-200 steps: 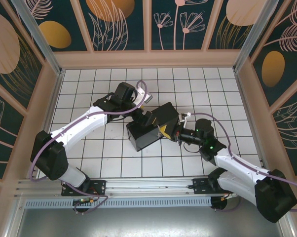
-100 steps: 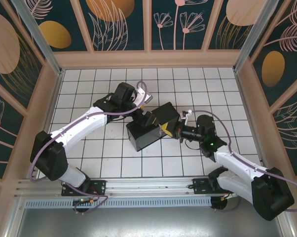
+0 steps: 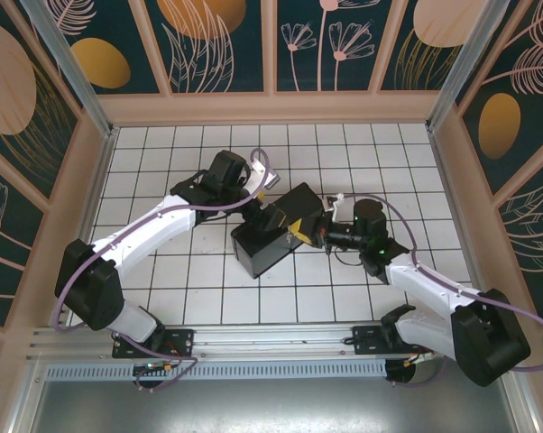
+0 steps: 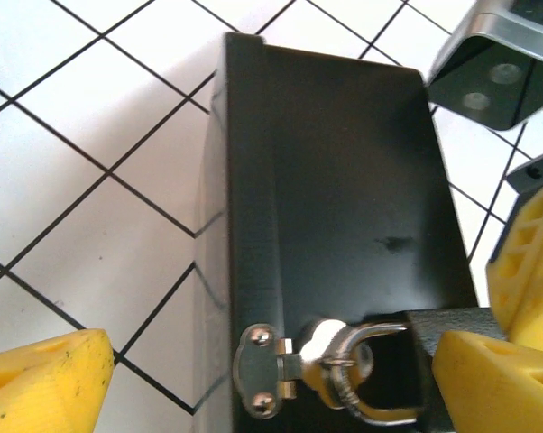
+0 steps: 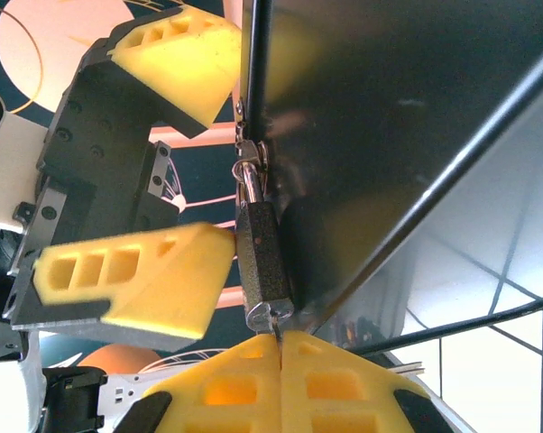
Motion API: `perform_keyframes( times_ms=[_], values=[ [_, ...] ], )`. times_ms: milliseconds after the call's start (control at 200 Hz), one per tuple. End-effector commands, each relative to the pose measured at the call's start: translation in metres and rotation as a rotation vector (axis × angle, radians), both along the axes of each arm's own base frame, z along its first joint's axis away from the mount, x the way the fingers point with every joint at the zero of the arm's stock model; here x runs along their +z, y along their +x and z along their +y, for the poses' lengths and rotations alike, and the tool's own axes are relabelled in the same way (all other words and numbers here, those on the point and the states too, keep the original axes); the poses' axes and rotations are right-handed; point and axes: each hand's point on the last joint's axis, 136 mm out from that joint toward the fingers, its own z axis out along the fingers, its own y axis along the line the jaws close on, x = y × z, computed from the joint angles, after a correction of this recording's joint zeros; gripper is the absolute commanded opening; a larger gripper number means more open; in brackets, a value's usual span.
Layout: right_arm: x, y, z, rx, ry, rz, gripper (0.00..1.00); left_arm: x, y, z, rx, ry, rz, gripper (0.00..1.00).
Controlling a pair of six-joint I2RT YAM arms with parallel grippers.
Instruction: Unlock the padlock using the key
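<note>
The padlock [image 5: 264, 262], a dark speckled body, hangs by its silvery shackle [image 5: 251, 185] from the hasp of the black box [image 5: 389, 117]. My right gripper [image 5: 280, 347] is shut on the key [image 5: 277, 335]. A thin sliver of the key shows at the padlock's bottom end, at the keyhole. My left gripper [image 4: 273, 361] is open and straddles the hasp [image 4: 261, 370] and shackle [image 4: 366, 397]. One of its yellow fingers [image 5: 127, 271] rests against the padlock's side. From above, both grippers, left [image 3: 285, 221] and right [image 3: 318, 236], meet near the middle of the box.
The black box [image 3: 262, 244] lies slantwise mid-floor on the white tiles [image 3: 163, 271]. Patterned walls [image 3: 271, 45] close in the workspace on three sides. The right arm's purple cable [image 3: 434, 280] loops over the tiles at right.
My right arm has shifted its wrist slightly up and left, its gripper staying near the middle of the box. The left arm has stayed put, and the box has turned slightly.
</note>
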Motion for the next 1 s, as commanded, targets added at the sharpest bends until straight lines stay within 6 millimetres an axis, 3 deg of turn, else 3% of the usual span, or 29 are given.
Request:
perform_keyframes(
  times_ms=[0, 395, 736, 996],
  values=[
    [0.028, 0.012, 0.005, -0.011, 0.025, -0.097, 0.00, -0.010, -0.027, -0.006, -0.093, 0.013, 0.046, 0.92],
    [0.024, 0.020, 0.006, -0.046, -0.010, -0.078, 0.01, -0.005, -0.034, -0.012, -0.109, -0.031, 0.062, 0.90],
    [0.002, 0.011, -0.017, -0.101, -0.087, -0.054, 0.29, 0.027, -0.003, 0.000, 0.002, -0.112, 0.054, 0.94],
    [-0.001, 0.008, -0.041, -0.136, -0.216, -0.134, 0.34, 0.036, 0.016, 0.014, 0.080, -0.144, 0.053, 0.94]
  ],
)
